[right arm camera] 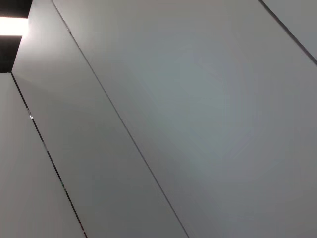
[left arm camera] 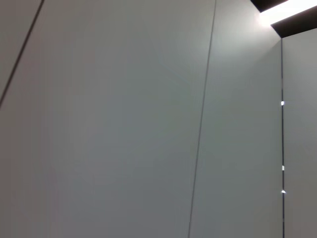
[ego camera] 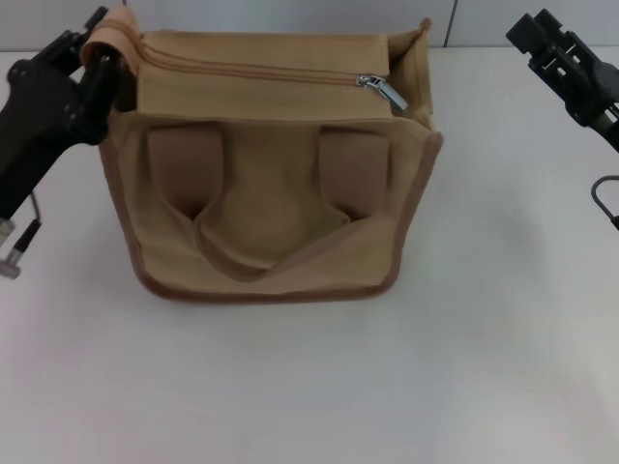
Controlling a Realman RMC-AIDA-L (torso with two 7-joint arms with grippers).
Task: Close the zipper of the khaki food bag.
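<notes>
The khaki food bag [ego camera: 271, 193] stands on the white table in the head view, with brown piping, two handle patches and a looped strap on its front. The zipper [ego camera: 251, 71] runs along its top, and its teeth are joined from the left end up to the silver slider and pull tab [ego camera: 384, 89] near the right end. My left gripper [ego camera: 97, 60] is at the bag's top left corner, shut on the tan end flap [ego camera: 118, 31] there. My right gripper [ego camera: 534, 31] is open and empty, up at the far right, clear of the bag. Both wrist views show only wall panels and a bright light in a top corner.
The white table [ego camera: 309, 387] spreads around the bag, with bare surface in front and to the right. A grey wall runs behind it. A thin cable loop [ego camera: 604, 198] hangs by my right arm.
</notes>
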